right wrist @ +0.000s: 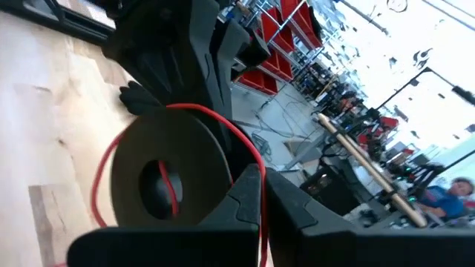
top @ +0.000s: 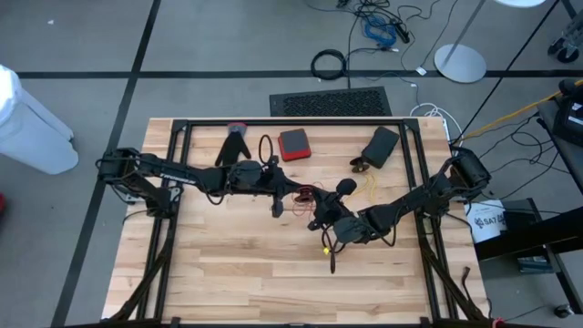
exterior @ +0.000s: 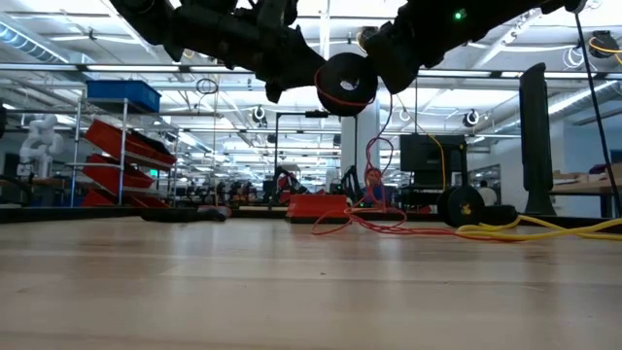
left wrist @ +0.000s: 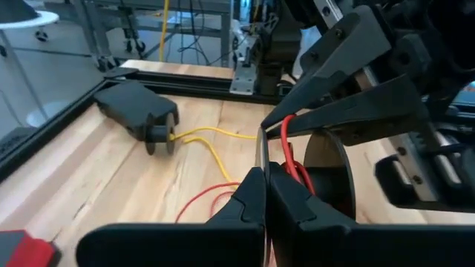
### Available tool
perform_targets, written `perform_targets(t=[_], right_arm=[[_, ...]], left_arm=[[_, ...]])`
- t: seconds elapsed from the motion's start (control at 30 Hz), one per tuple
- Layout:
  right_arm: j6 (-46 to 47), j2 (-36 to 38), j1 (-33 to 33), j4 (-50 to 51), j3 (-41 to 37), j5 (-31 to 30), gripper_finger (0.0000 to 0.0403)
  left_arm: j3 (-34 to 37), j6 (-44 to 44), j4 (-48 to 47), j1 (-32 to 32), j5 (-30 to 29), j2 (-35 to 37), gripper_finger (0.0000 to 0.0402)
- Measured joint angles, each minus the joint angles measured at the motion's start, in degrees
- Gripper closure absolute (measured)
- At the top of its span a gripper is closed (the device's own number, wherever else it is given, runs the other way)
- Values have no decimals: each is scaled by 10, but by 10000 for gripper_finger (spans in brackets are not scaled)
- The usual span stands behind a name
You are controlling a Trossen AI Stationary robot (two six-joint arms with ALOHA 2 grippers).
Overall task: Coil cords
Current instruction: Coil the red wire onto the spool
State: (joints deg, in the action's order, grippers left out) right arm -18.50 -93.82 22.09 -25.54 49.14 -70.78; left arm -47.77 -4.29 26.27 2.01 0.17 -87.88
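Note:
A round black spool (exterior: 345,83) with a red cord (exterior: 373,160) wound on it hangs high over the table's middle, between my two grippers. My left gripper (left wrist: 264,194) is shut on the spool. My right gripper (right wrist: 261,204) is shut on the red cord beside it. The cord's free length drops to a loose red heap (exterior: 362,222) on the table. A yellow cord (top: 372,187) lies slack on the table beside a black reel box (top: 381,146). A thin black cable loop (top: 266,146) stands off my left arm. My left gripper pinches the thin rim of the spool's disc (left wrist: 260,152) between its two fingers, coming nearly level from the table's left. The spool is lifted clear of the table, its disc on edge. My right gripper pinches the red cord (right wrist: 261,226) between its two fingers, close to the spool's rim, coming nearly level from the table's right. From the fingers the cord arches over the disc (right wrist: 215,119) and through its centre hole (right wrist: 169,185).
A red box (top: 293,143) and a black glove (top: 235,146) lie at the table's far side. A black frame rail (top: 291,122) runs round the table's edges. The near half of the wooden tabletop (top: 273,282) is bare.

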Motion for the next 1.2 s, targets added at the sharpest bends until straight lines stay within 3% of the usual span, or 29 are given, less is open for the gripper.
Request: perform_targets(t=[0.87,1.2], right_arm=[[-146,0,38,-74,0,-68,403],[-183,0,42,-106,0,-76,403]], left_arm=[[-1,-135,36,17,210,0,401],[-1,-104,3,26,207,1,401]])
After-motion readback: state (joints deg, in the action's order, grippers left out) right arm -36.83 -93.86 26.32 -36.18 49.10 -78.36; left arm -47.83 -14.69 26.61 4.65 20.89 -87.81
